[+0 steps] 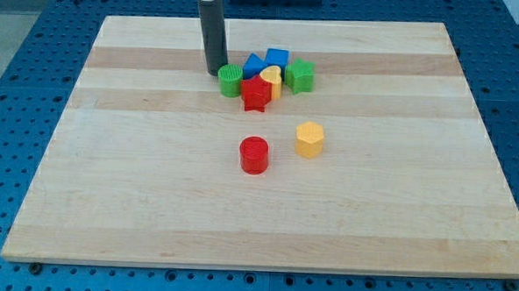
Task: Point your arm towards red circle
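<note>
The red circle block stands alone near the middle of the wooden board. My tip rests on the board near the view's top, well above and to the left of the red circle. It is just left of a green round block at the edge of a cluster. The rod rises straight up out of the view's top.
The cluster right of my tip holds a red star block, a yellow block, two blue blocks and two green blocks. A yellow hexagon block stands right of the red circle.
</note>
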